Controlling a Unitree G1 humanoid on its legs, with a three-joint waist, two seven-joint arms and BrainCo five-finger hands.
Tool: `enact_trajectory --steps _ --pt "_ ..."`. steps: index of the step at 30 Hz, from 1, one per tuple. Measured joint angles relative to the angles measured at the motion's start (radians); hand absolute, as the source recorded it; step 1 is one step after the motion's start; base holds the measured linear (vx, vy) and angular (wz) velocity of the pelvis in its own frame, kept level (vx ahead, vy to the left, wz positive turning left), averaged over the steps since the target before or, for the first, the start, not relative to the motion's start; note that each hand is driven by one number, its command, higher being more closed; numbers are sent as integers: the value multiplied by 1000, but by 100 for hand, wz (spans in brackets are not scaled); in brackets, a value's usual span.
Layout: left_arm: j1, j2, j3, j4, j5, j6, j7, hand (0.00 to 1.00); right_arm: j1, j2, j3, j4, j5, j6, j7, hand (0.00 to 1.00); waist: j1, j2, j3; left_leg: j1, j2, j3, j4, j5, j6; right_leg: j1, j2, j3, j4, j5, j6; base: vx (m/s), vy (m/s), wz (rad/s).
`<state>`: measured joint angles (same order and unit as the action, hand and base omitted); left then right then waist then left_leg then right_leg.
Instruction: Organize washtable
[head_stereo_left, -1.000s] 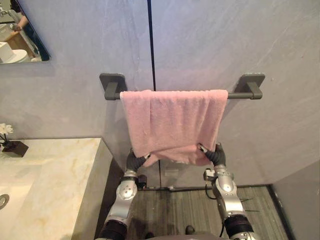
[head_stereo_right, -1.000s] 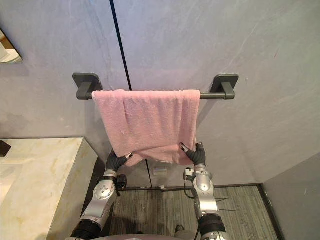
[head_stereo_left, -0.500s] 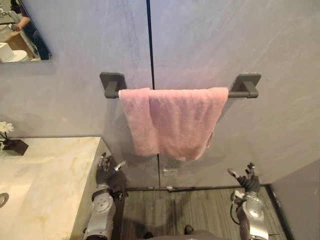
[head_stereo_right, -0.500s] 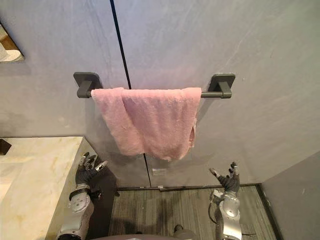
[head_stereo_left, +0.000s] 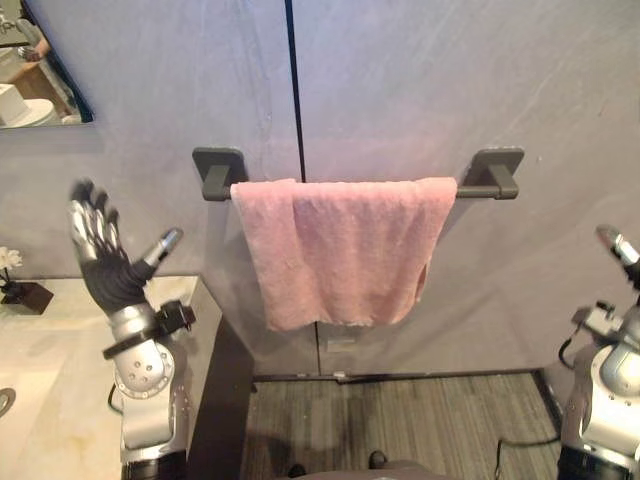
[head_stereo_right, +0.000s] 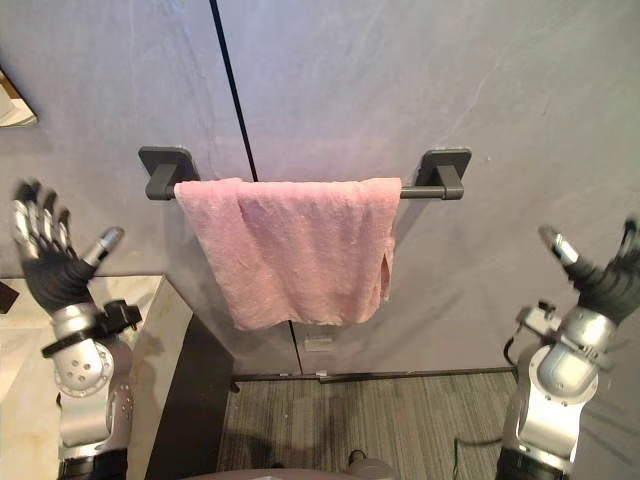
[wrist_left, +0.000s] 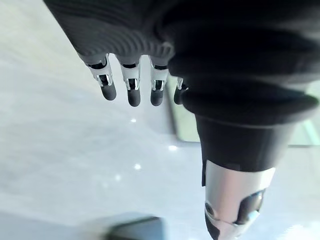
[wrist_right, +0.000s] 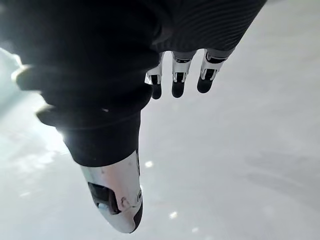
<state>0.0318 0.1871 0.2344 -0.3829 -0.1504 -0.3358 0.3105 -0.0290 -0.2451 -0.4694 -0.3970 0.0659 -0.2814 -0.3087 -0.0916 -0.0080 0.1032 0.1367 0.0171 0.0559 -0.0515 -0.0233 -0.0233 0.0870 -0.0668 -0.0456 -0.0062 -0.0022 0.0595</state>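
The left hand (head_stereo_left: 108, 272) is held up above the counter (head_stereo_left: 60, 345) edge, fingers straight and spread, holding nothing. The right hand (head_stereo_right: 608, 284) is up at the far right, likewise spread and empty. Between them, well apart from both, the pink towel (head_stereo_left: 345, 250) hangs draped over the wall bar (head_stereo_left: 468, 189).

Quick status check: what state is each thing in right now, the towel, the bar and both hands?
Pink towel: draped over the bar, lower edge uneven, touched by neither hand.
Towel bar: fixed to the wall, carrying the towel.
Left hand: open, raised, holding nothing.
Right hand: open, raised, holding nothing.
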Motion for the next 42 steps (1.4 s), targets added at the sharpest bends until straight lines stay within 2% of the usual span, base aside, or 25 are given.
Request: enact_trajectory --steps 3,5,7,8,9,12,16,17,22,26,29,31,34,40,42 --pt "-44 83 -105 -71 -46 -44 -17 0 -87 -100 163 -98 1 -51 17 0 3 2 -15 0 0 0 0 0 0 0 0 0 0 0 0 -24 -13 0" --pt "-72 125 -195 -75 -76 -47 -44 0 -134 -141 278 -105 5 -70 42 0 7 2 -23 1 -1 0 0 0 0 1 0 0 1 0 0 -39 -18 -1" --pt "-119 173 -343 -73 -133 -46 -111 0 -200 -189 454 -103 47 -84 102 0 16 3 -32 1 -1 0 0 0 1 0 1 1 2 0 0 -51 -19 -2" --pt "-131 183 -381 -68 -152 -47 -129 0 -214 -199 502 -103 60 -87 117 0 18 4 -35 1 -1 0 0 0 1 0 1 1 3 0 0 -44 -20 0" --pt "-157 198 -454 -41 -189 -45 -182 0 -244 -215 597 -99 107 -88 165 0 21 7 -40 1 -2 0 0 0 1 0 1 1 4 0 0 -31 -16 0" --pt "-182 224 -567 54 -244 -38 -258 0 -282 -251 751 -85 178 -86 251 0 24 9 -42 1 -3 0 0 1 1 -1 3 1 4 0 0 -11 -6 0" --pt "-199 259 -656 122 -274 -29 -331 0 -290 -313 884 -7 250 -76 337 0 28 4 -45 1 -4 0 -1 1 2 -1 3 2 4 0 0 0 0 0" --pt "-202 272 -684 147 -273 -14 -346 0 -290 -329 923 22 257 -61 356 0 28 4 -45 1 -5 1 -2 1 2 -2 3 3 4 0 0 0 0 0" --pt "-197 268 -702 253 -230 -6 -354 0 -255 -353 954 122 275 -58 401 0 29 4 -45 -1 -6 2 -2 1 2 -5 2 6 4 0 1 0 0 0" --pt "-192 236 -707 383 -123 66 -351 0 -216 -341 1003 249 164 -6 422 0 29 5 -44 -6 -6 3 -5 3 5 -12 1 13 3 2 2 0 0 0" --pt "-158 193 -703 449 -41 84 -345 0 -157 -279 997 298 83 13 421 0 27 4 -43 -19 -5 3 -4 4 5 -23 -3 18 0 4 -1 0 0 0" --pt "-157 147 -693 510 17 101 -322 0 -136 -217 980 356 35 22 419 0 26 4 -43 -19 -4 4 -2 4 5 -21 -3 17 -2 4 -1 0 0 0" --pt "-152 110 -669 533 95 113 -283 0 -125 -169 966 384 -25 24 399 0 24 4 -42 -18 -3 3 0 4 5 -19 -2 17 -2 4 -1 0 0 0" --pt "-151 62 -611 588 175 113 -249 0 -76 -102 887 428 -74 29 378 0 23 0 -39 -16 -2 0 6 3 5 -13 -2 16 -2 5 -3 0 0 0" --pt "-147 47 -575 590 209 113 -226 0 -44 -81 821 449 -90 36 360 0 23 -4 -34 -15 -2 -1 9 3 5 -9 -2 16 -2 6 -3 0 0 0"
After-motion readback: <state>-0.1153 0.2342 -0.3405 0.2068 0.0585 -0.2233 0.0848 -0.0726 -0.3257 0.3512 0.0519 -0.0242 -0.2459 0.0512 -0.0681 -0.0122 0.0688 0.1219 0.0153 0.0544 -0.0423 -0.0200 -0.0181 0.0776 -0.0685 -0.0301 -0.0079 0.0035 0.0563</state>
